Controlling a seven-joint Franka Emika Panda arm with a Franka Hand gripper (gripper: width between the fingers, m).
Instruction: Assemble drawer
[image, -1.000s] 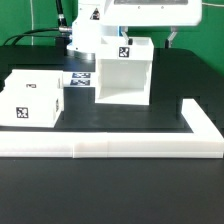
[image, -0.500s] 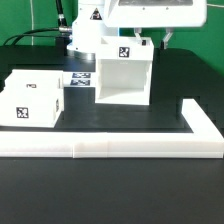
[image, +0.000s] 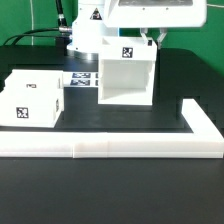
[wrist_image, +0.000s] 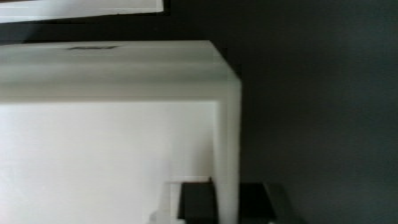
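Observation:
The drawer's large white shell (image: 125, 80) stands mid-table with its open side toward the front and a square tag on its top. My gripper (image: 153, 40) comes down from above at the shell's rear corner on the exterior view's right. In the wrist view the shell (wrist_image: 107, 110) fills most of the picture, and my gripper (wrist_image: 226, 203) straddles its thin side wall, one dark finger (wrist_image: 196, 203) on each face, shut on it. A smaller white box (image: 30, 98) with square tags sits on the table at the exterior view's left, apart from the shell.
A long low white L-shaped rail (image: 110, 148) runs along the table's front and turns back at the exterior view's right. The marker board (image: 82, 79) lies flat between the small box and the shell. The arm's white base (image: 90, 30) stands behind.
The shell has shifted a little toward the exterior view's right with my gripper on its wall. The small box and the rail have not moved.

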